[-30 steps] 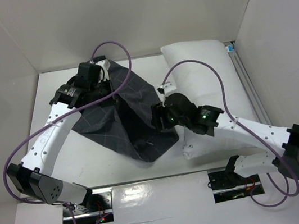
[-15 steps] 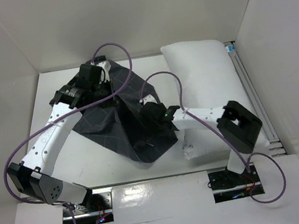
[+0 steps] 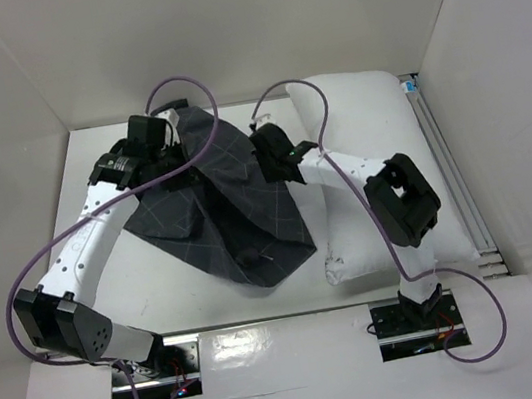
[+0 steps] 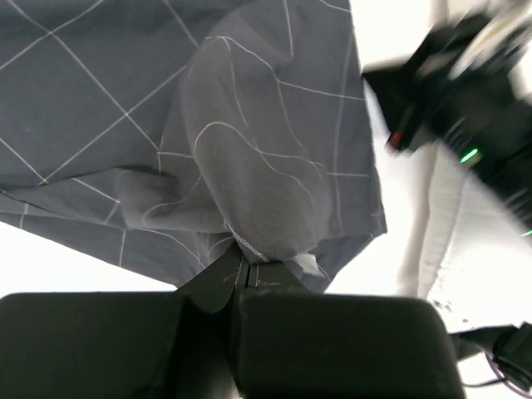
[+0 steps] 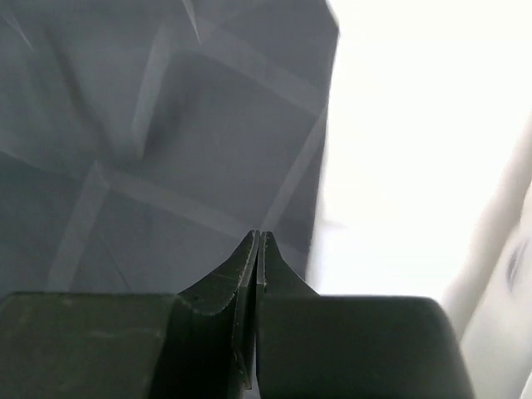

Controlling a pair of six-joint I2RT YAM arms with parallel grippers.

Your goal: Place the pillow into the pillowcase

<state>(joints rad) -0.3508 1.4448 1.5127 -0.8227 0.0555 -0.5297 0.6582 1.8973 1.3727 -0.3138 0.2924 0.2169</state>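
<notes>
Pillowcase (image 3: 238,214): thin charcoal cloth with a pale windowpane grid. It is lifted near its middle and falls in loose folds to a rumpled corner on the white table (image 3: 158,287).

Pillow (image 3: 374,112): plump, white, plain weave, seamed edges. It lies lengthwise on the table's right side, just beside the case and outside it.

Left arm: bent out wide to the left, elbow near, wrist far. Left gripper (image 3: 167,139) clamped on the case's raised middle.

Right arm: elbow folded above the pillow, forearm reaching leftward. Right gripper (image 3: 266,149) sits at the case's right edge.

Left wrist camera only: fingers (image 4: 216,287) pinch a puckered, stitched hem. The cloth looks translucent where it is doubled. Small dark specks show near the pillow's seam, and the other gripper is a blur.

Right wrist camera only: black pads (image 5: 224,278) pressed flat together, tips against the case's edge. The view is soft, and I cannot tell whether any cloth is caught. The overhead view hides both sets of tips.
</notes>
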